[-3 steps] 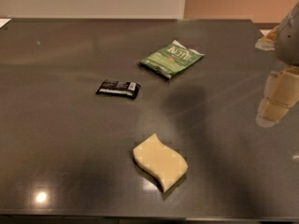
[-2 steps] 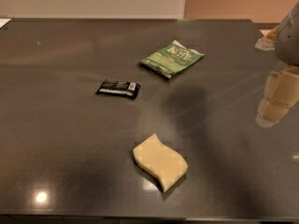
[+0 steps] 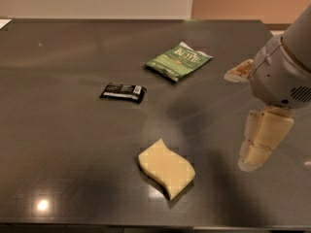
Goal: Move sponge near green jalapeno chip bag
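Dark, glossy table (image 3: 58, 130) carries the sponge (image 3: 166, 168) flat near its front edge, well apart from the green jalapeno chip bag (image 3: 179, 61) farther back. A black bar wrapper (image 3: 123, 91) lies left of both. Right of the sponge hangs the end effector (image 3: 257, 152), gripping nothing; it is fully open.

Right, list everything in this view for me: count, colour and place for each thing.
sponge: one, pale yellow, front centre of the table.
green jalapeno chip bag: one, green with white lettering, far side, right of centre.
black bar wrapper: one, black, left of the bag.
tan finger of the hand: one, right side, partly hidden by the arm.
table: one, dark grey.
arm: one, white-grey, right edge.
hand: one, cream, right of the sponge, not touching it.
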Tool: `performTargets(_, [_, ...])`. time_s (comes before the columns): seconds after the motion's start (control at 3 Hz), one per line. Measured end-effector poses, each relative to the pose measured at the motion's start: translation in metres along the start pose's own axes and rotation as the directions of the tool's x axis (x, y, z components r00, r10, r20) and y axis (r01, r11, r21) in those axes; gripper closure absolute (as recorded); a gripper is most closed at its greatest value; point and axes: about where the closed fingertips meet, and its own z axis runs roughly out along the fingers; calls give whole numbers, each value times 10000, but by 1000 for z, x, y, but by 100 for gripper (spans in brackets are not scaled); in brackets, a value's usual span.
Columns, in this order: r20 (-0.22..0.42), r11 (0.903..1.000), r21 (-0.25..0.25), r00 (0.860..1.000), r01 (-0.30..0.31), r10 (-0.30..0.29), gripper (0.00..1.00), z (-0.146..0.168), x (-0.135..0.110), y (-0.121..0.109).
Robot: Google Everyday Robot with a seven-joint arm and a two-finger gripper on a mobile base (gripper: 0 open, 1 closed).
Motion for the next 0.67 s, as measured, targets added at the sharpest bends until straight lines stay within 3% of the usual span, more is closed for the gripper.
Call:
performTargets(0.33, [520,9973,-488,9973,543,-517,0,17,-23,24])
performTargets(0.67, [1013,9942,-729,9922,797,-721,0,30,-43,33])
